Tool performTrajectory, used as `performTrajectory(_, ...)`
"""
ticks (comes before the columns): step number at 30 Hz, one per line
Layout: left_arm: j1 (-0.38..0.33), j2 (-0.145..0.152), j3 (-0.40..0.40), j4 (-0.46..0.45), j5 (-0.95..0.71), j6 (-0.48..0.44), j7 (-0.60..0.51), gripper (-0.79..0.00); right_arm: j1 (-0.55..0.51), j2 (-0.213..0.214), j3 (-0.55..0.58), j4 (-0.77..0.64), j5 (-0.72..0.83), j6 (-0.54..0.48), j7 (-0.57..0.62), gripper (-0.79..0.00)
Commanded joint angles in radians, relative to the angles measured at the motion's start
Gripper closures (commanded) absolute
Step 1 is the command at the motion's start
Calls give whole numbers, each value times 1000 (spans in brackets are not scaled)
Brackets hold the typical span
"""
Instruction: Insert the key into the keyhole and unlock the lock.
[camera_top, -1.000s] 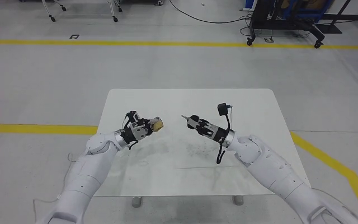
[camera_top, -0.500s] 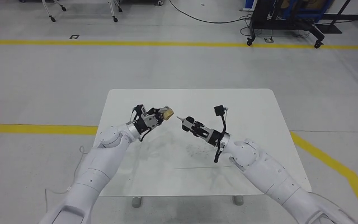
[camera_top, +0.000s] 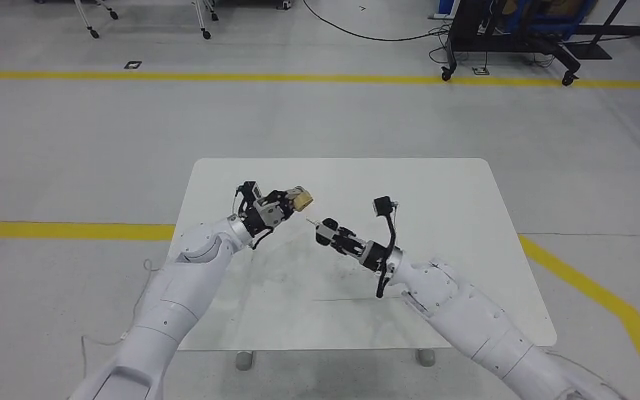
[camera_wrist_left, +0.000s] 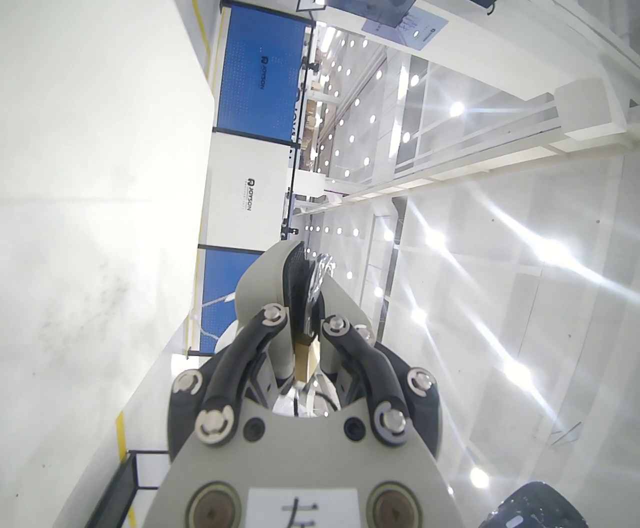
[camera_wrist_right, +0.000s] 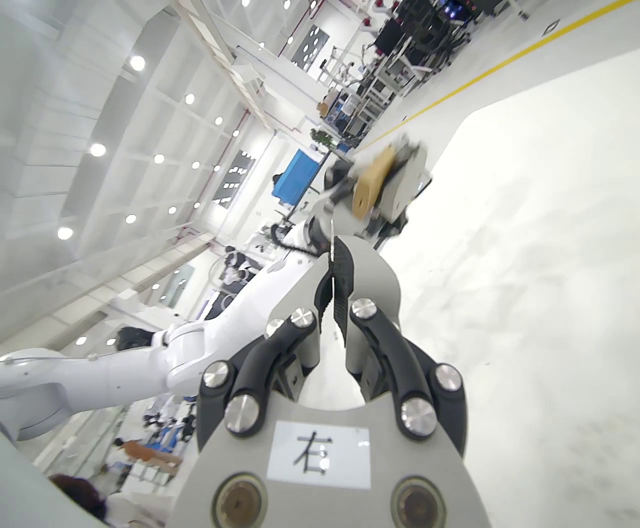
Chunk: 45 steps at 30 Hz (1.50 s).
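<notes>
Yellow like brass, the lock (camera_top: 299, 200) sat in the left gripper (camera_top: 284, 207), held up over the left half of the white counter (camera_top: 440, 200). The gripper was squeezed tight on it, one grey finger on each side. The lock's flat end pointed toward the other arm. In the left wrist view the gripper (camera_wrist_left: 307, 272) was pressed close, and only a thin bit of the lock (camera_wrist_left: 302, 357) showed between its fingers.

To the right of the lock was the key (camera_top: 313, 222), a thin silver thing. The right gripper (camera_top: 324, 233) was pinched all the way down on it, and the key's point stuck out toward the lock. In the right wrist view the key (camera_wrist_right: 331, 235) poked past the tips of the gripper (camera_wrist_right: 336, 255). The lock (camera_wrist_right: 369, 186) was just ahead of it, a little off to one side.

A second before, the two arms were well apart. Since then the left arm had brought the lock in toward the middle, and the right arm had slid the key over to meet it. The key's point was now just beside the lock. I could not tell if they touched.

I think the key was not in the keyhole yet. The next bit probably needed a small, careful push, lined up with the hole, or the point might slip off the lock's face.
</notes>
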<state>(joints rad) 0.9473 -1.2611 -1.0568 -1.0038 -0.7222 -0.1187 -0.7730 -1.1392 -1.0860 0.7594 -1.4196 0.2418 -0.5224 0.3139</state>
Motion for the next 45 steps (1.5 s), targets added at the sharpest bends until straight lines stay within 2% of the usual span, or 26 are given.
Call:
performTrajectory(1,8,2,-12,-14,12,-1,43,0,-7,1,15,-9,104,24,46,0)
performTrajectory(8,26,0,-3,-63,76,8,82,0,-61,-7,31,-77,117,151,-46,0)
performTrajectory(12,30,-1,4,-79,121,6,106,0,-56,-24,14,-79,98,215,-103,0)
performTrajectory(17,42,-1,-1,-98,158,-12,137,0,-48,-48,1,-70,81,217,-179,0)
performTrajectory(22,55,0,-15,-115,169,-23,145,0,-41,-65,4,-54,98,226,-204,0)
performTrajectory(30,62,-2,-18,-128,190,-10,147,0,-33,-87,18,-23,117,231,-217,0)
performTrajectory(38,65,-5,-26,-130,198,-9,150,0,-17,-111,19,20,160,229,-171,0)
performTrajectory(45,67,-7,-27,-134,229,-17,164,0,-17,-125,30,32,138,228,-182,0)
